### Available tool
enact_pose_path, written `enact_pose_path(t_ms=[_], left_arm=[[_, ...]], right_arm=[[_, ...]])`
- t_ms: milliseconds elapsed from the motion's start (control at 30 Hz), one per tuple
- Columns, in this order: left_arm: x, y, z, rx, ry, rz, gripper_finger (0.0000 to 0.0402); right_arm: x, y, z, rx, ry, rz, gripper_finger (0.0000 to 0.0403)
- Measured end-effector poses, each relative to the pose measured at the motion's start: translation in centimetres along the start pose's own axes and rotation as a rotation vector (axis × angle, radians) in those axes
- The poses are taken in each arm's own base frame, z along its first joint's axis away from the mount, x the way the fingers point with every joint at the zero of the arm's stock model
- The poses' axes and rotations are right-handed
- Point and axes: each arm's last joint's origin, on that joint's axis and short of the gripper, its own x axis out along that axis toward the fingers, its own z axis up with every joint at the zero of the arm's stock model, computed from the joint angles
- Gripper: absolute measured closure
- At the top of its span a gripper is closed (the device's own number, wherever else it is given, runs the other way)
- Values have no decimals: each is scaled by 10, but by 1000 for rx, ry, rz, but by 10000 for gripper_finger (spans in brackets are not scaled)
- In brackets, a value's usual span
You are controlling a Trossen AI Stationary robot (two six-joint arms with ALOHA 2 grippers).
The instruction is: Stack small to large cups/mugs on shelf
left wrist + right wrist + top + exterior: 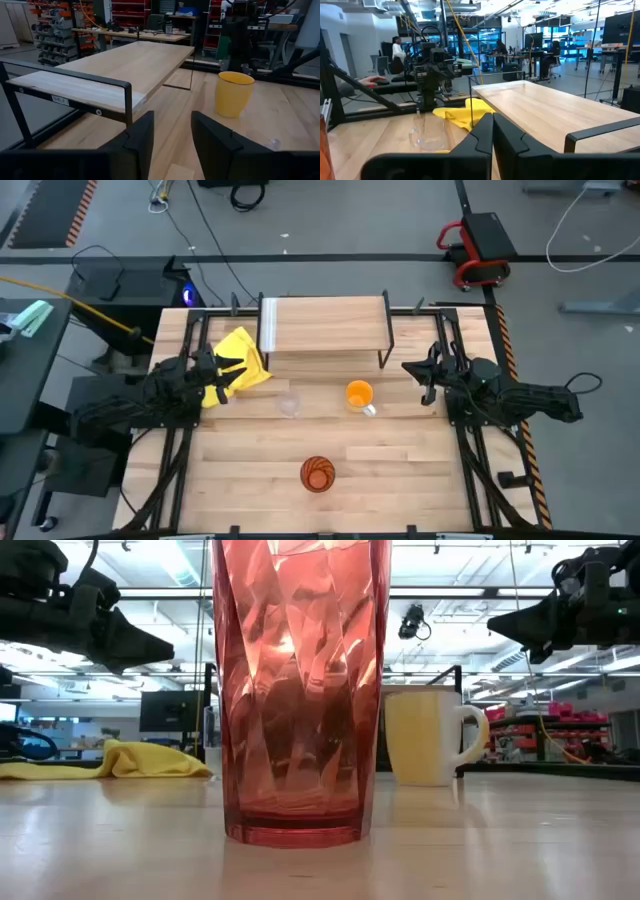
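The red tumbler (pixel 317 474) stands upright near the table's front edge and fills the low view (pixel 300 690). The orange mug (pixel 359 395) with a white handle stands upright at mid-table, in front of the shelf (pixel 325 328). The small clear glass (pixel 290 405) stands to the left of the mug. My left gripper (pixel 228 370) is open and empty, raised over the table at the left, beside the yellow cloth (pixel 240 360). My right gripper (pixel 412 370) is shut and empty, raised at the right, near the shelf's right end.
The yellow cloth lies crumpled at the shelf's left front corner. The shelf's thin black legs (pixel 381 360) stand on the table. Bare tabletop lies between the tumbler and the other two vessels. People (pixel 397 50) show in the room beyond the table.
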Motion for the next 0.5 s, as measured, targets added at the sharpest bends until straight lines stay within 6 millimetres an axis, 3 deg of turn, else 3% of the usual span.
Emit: enact_pose_path(t_ms=[500], left_arm=[[0, 0, 0, 0, 0, 0, 263]], right_arm=[[0, 0, 0, 0, 0, 0, 385]])
